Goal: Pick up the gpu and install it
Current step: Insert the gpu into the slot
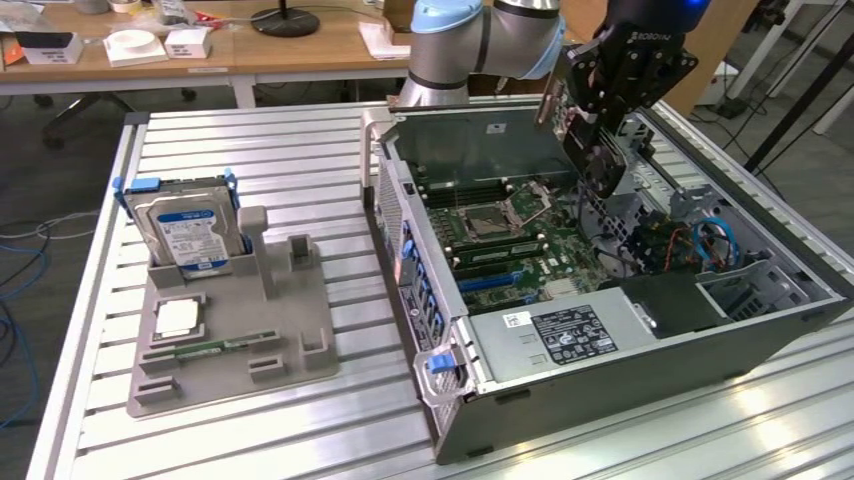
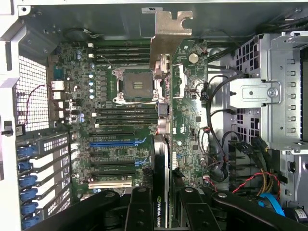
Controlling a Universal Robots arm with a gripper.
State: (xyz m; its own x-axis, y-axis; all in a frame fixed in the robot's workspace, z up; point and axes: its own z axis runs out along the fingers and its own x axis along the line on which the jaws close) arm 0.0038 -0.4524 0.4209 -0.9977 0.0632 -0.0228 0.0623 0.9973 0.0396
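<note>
The gpu point(image 1: 601, 158) is a dark flat card that hangs on edge above the open computer case point(image 1: 400, 200), with my gripper point(image 1: 597, 128) shut on it. In the wrist view the gpu point(image 2: 162, 159) appears edge-on, its silvery bracket point(image 2: 166, 33) pointing away from the camera. My gripper point(image 2: 166, 191) clamps the card between its black fingers point(image 2: 139, 202). Below it lies the green motherboard point(image 2: 120, 120) with a blue slot point(image 2: 115, 143) and several more card slots. The card is above the board and touches no slot.
A grey fixture tray point(image 1: 287, 330) on the exterior view's left holds a silver hard drive point(image 1: 194, 225), a processor chip point(image 1: 176, 318) and a green memory stick point(image 1: 214, 350). Inside the case are a power supply point(image 1: 561, 335), a drive cage point(image 2: 274, 96) and loose cables point(image 1: 707, 240).
</note>
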